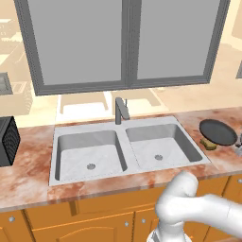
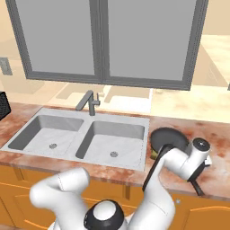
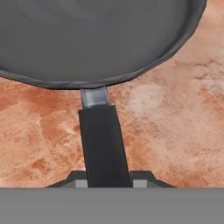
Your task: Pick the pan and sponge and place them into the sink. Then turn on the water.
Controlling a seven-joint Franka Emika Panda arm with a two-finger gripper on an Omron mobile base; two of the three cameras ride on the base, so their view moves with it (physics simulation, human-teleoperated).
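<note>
The black pan [image 1: 217, 131] lies on the marbled counter to the right of the sink [image 1: 124, 153], its dark bowl [image 3: 96, 39] across the top of the hand view. Its long black handle [image 3: 104, 144] runs down between my fingertips, which press against both of its sides. My gripper [image 3: 107, 180] is shut on that handle, low over the counter at the pan's near side [image 2: 194, 177]. The yellow sponge [image 1: 208, 143] sits tucked against the pan's left front edge. Both basins hold nothing, and no water runs from the grey faucet [image 1: 121, 110].
A black appliance [image 1: 7, 139] stands on the counter at the far left. A large grey-framed window [image 1: 125, 42] rises behind the faucet. Orange cabinet doors [image 1: 94, 222] run below the counter edge. My white arm bends low in front of the right basin [image 2: 112, 143].
</note>
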